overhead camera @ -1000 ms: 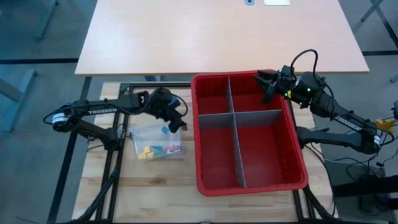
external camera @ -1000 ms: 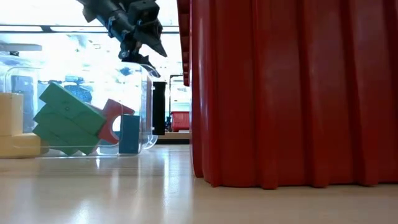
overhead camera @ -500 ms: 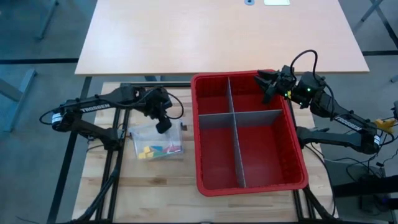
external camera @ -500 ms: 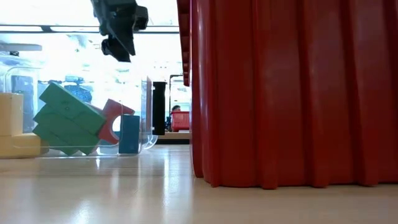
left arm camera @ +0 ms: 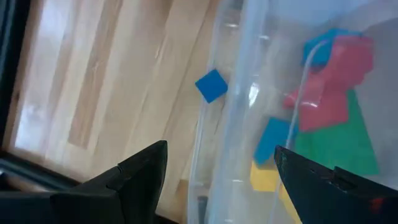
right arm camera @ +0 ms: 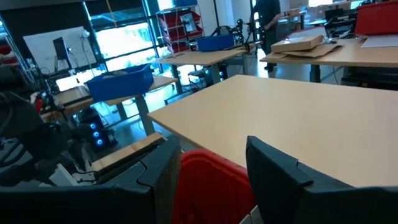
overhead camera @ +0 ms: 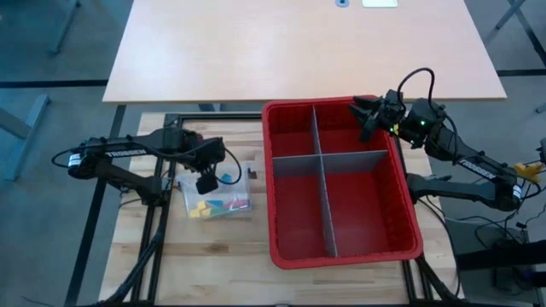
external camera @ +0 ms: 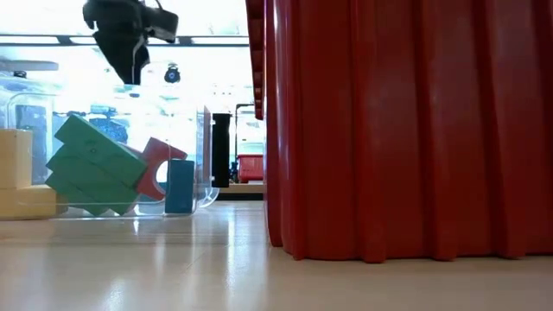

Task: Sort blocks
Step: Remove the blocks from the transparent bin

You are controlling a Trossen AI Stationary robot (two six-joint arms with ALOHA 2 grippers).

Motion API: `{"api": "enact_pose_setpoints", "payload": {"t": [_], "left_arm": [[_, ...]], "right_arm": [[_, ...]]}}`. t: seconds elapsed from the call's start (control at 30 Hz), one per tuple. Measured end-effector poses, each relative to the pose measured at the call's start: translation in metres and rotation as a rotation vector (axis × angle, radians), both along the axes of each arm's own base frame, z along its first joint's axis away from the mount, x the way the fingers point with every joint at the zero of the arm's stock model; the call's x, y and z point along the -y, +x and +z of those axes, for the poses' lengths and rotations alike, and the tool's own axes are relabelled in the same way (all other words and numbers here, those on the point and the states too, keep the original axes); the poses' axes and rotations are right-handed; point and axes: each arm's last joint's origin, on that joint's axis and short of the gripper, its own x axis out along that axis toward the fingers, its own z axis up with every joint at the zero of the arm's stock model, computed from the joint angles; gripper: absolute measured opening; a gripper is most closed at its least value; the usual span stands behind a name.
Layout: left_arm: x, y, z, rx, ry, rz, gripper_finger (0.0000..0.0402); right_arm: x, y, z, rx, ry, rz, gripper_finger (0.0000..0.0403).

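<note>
Our left gripper hangs over the clear tub, jaws spread wide and holding nothing. The blocks lie heaped inside the tub — green, red, yellow and blue — with one blue cube seemingly just outside its wall on the wood. We judge this the reach for a first block: next we must drop straight down between the tub walls and close on a single piece. The wall itself is the snag — a finger could catch its rim or shove the tub. Our right gripper waits over the far right corner of the red bin, fingers apart, empty. The bin's four compartments hold nothing yet.
</note>
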Motion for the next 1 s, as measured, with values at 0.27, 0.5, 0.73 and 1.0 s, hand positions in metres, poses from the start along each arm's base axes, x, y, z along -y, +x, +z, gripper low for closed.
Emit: {"api": "enact_pose_setpoints", "payload": {"t": [0.27, 0.5, 0.73, 1.0], "left_arm": [[0.000, -0.022, 0.000, 0.013, 0.091, 0.044, 0.0271], [0.003, -0.044, -0.010, 0.018, 0.084, 0.076, 0.0271], [0.003, -0.048, -0.023, -0.007, 0.104, 0.090, 0.0229], [0.001, -0.042, -0.023, 0.048, 0.142, 0.112, 0.0082]], "right_arm": [[0.000, 0.000, 0.000, 0.000, 0.004, -0.005, 0.0154], [0.001, 0.000, 0.000, -0.001, 0.004, -0.008, 0.0154], [0.001, 0.000, 0.000, 0.000, 0.004, -0.022, 0.0157], [0.001, 0.000, 0.000, 0.005, 0.012, -0.021, 0.0151]]}}
